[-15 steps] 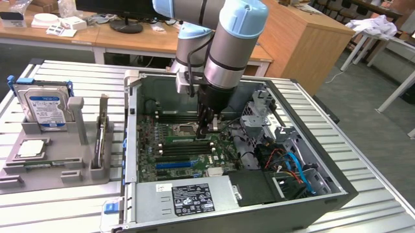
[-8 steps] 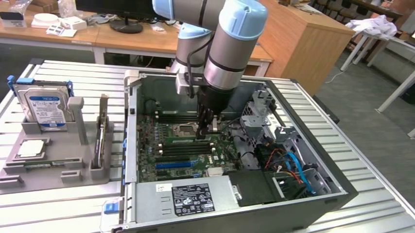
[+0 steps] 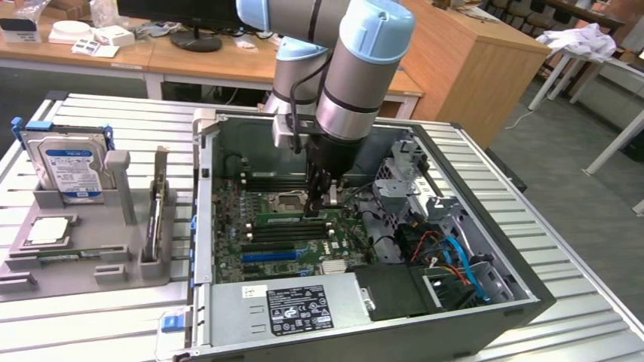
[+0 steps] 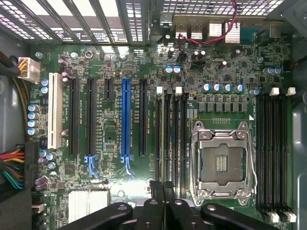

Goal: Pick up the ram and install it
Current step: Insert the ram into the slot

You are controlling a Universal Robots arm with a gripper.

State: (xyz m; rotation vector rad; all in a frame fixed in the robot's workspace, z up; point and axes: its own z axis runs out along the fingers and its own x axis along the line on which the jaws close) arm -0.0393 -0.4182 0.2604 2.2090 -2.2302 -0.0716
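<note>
The open case (image 3: pixel 523 302) lies on a slatted table (image 3: pixel 90 324), with a hard drive (image 3: pixel 69 170) at the exterior view's left. Cables (image 3: pixel 453 256) crowd one side of the motherboard (image 4: pixel 110 124). Beside the CPU socket (image 4: pixel 223 163), the gripper (image 4: pixel 163 184) hangs with its jaws together. The ram (image 4: pixel 169 139) stands edge-on in a slot just beyond them; I cannot tell whether they touch.

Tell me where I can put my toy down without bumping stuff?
Bare slatted table lies on the near side of the grey holder, and there is more along the exterior view's right of the computer case. Inside the case it is crowded: motherboard, cables and the end effector.
</note>
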